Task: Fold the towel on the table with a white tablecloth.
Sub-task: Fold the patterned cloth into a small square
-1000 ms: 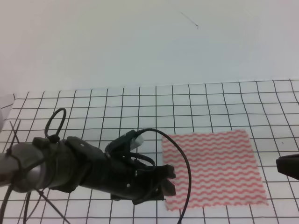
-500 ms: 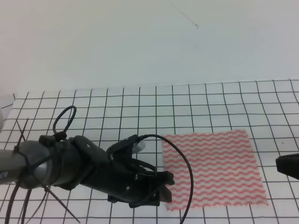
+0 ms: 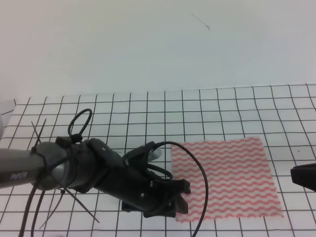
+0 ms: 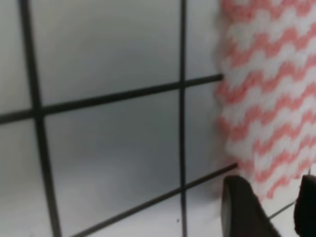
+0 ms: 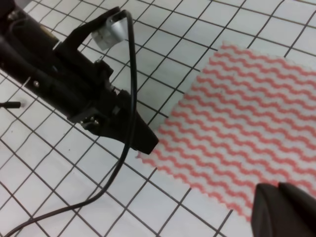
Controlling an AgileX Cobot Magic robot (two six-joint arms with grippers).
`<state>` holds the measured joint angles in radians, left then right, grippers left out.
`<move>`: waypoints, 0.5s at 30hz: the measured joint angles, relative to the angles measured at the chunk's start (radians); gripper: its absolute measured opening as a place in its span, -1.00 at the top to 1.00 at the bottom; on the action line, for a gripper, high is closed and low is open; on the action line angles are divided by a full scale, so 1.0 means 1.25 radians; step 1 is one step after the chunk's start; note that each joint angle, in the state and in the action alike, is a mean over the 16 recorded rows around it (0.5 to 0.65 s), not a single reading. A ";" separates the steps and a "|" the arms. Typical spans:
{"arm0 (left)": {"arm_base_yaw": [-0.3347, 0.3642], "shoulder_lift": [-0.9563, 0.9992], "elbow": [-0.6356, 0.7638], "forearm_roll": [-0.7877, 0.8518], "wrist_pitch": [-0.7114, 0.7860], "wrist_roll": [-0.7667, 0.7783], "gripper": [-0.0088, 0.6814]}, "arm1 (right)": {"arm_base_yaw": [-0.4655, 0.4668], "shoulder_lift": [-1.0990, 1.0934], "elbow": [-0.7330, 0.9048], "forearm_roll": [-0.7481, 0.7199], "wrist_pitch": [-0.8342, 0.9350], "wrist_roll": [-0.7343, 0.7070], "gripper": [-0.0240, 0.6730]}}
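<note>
The towel [image 3: 227, 177], pink-red and white wavy stripes, lies flat on the table's white tablecloth [image 3: 148, 113] with its black grid, right of centre. My left gripper [image 3: 180, 198] is at the towel's near-left corner. In the left wrist view its two dark fingertips [image 4: 241, 211] stand apart, open, low over the cloth at the towel [image 4: 261, 98] edge. The right wrist view shows the left gripper [image 5: 147, 140] tip touching the towel [image 5: 247, 123] corner. My right gripper [image 3: 303, 177] hovers at the far right, off the towel; its fingers [image 5: 269, 212] look pressed together.
A black cable [image 3: 200, 173] loops from the left arm over the towel's left edge. The pale back wall [image 3: 158, 44] rises behind the table. Bare gridded tablecloth [image 5: 39, 163] surrounds the towel on every side.
My left arm has slid right and a little lower, bringing its gripper up to the towel's near-left corner. The right gripper and the towel have not moved.
</note>
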<state>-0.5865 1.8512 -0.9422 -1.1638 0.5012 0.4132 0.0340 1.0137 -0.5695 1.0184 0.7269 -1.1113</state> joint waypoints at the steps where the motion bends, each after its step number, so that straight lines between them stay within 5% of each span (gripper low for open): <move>1: 0.000 0.002 -0.005 0.000 0.003 0.000 0.30 | 0.000 0.000 0.000 0.000 0.000 0.000 0.94; 15: 0.002 0.007 -0.071 -0.001 0.001 0.007 0.30 | 0.000 0.000 0.000 0.002 -0.004 -0.006 0.94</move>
<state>-0.5842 1.8601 -1.0312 -1.1646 0.5027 0.4222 0.0340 1.0137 -0.5695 1.0203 0.7225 -1.1185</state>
